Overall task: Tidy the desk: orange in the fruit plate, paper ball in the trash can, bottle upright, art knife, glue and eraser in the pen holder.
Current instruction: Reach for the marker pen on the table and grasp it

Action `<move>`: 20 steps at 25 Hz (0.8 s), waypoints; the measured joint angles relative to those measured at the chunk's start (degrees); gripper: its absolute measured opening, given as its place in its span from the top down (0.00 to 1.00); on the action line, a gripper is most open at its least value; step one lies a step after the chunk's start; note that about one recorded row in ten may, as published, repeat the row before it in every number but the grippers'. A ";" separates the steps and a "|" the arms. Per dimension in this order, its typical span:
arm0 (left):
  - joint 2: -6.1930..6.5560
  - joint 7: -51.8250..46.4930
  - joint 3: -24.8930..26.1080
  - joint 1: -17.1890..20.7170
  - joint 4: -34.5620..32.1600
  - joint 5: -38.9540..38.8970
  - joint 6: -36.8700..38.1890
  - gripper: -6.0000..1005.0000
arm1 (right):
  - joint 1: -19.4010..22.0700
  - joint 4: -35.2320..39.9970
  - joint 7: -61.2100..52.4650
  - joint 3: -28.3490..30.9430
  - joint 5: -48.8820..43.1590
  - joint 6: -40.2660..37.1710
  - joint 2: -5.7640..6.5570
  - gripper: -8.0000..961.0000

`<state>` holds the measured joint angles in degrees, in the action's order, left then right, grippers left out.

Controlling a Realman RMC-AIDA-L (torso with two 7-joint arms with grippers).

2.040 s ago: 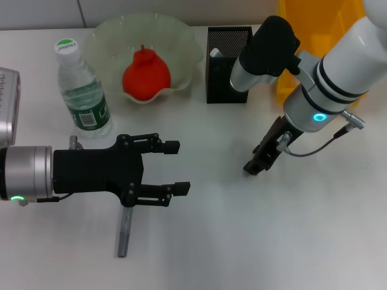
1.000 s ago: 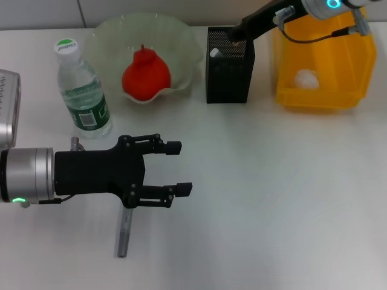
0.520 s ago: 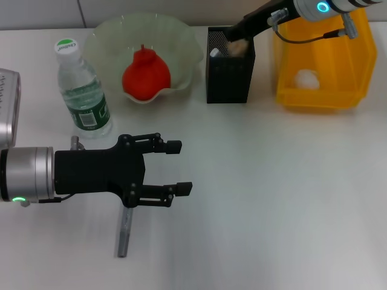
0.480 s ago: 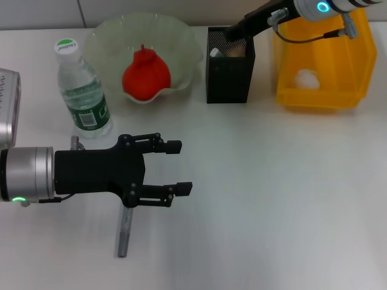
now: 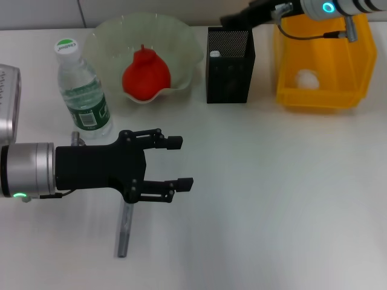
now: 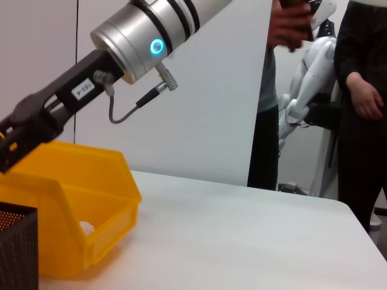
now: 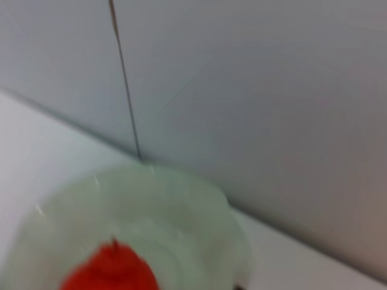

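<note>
The glue (image 5: 124, 229) is lying flat on the white bench (image 5: 272, 199), near the front edge, and its upper part is hiding under the left gripper (image 5: 178, 162). This gripper is hanging just above the stick with its two black fingers spread wide apart and holding nothing. Behind it the bottle (image 5: 80, 90) is standing upright. Beside the bottle, the orange (image 5: 145, 75) is sitting in the fruit plate (image 5: 181, 45). To the right of the plate the pen holder (image 5: 230, 63) is standing, with something pale showing at its rim. Next to it the paper ball (image 5: 305, 78) is lying inside the trash can (image 5: 317, 96). The right gripper (image 5: 233, 20) is hovering above the far edge of the pen holder; its fingers are open.
</note>
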<state>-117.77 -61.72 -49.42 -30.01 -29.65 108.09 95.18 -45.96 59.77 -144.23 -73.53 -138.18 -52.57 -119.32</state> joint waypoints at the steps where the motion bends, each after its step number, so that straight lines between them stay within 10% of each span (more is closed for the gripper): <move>1: 0.00 0.00 0.02 0.00 -0.03 -0.11 -0.02 0.25 | 1.08 0.75 2.14 0.09 3.71 0.46 0.00 0.24; 12: 0.15 0.01 0.54 0.35 -0.06 -0.65 -0.02 0.25 | 14.05 6.93 30.45 0.02 39.53 -1.53 0.00 0.24; 20: 0.41 -1.39 4.56 0.96 0.34 -0.69 1.56 0.26 | 19.58 -2.02 52.68 6.28 55.77 -23.03 0.21 0.24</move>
<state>-117.36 -63.11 -44.87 -29.06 -29.31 107.39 96.74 -26.38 57.76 -91.55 -67.25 -82.42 -75.61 -119.11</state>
